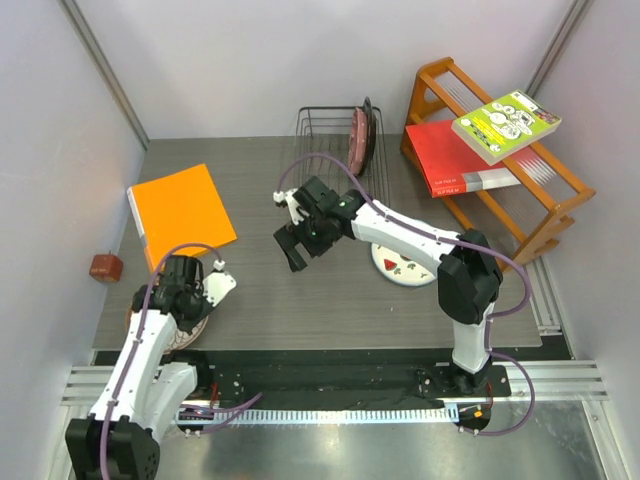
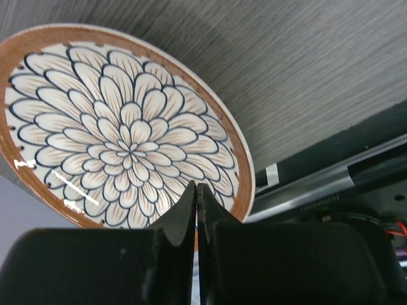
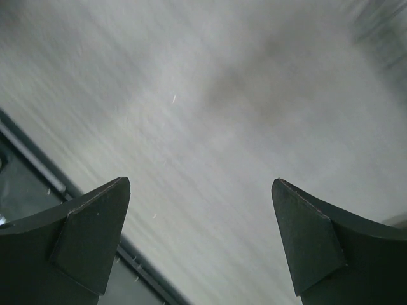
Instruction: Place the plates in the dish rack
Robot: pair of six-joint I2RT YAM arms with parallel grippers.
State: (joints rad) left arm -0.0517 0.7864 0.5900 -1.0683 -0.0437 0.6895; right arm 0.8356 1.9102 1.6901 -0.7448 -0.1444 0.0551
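Observation:
The brown-rimmed plate with white petals (image 2: 121, 127) lies at the table's near left edge, mostly hidden under my left arm in the top view (image 1: 197, 328). My left gripper (image 2: 197, 187) is shut above its near rim, and it also shows from above (image 1: 188, 305). The white plate with red fruit motifs (image 1: 400, 268) lies on the table, partly under my right arm. The pink plate (image 1: 357, 135) and the dark-rimmed plate (image 1: 371, 128) stand upright in the black wire dish rack (image 1: 320, 135). My right gripper (image 1: 290, 250) is open and empty over bare table (image 3: 200, 190).
An orange folder (image 1: 182, 212) lies at the left and a small reddish-brown object (image 1: 105, 266) sits near the left wall. An orange wooden shelf (image 1: 540, 215) at the right holds a red book (image 1: 450, 160) and a green-white book (image 1: 505, 125).

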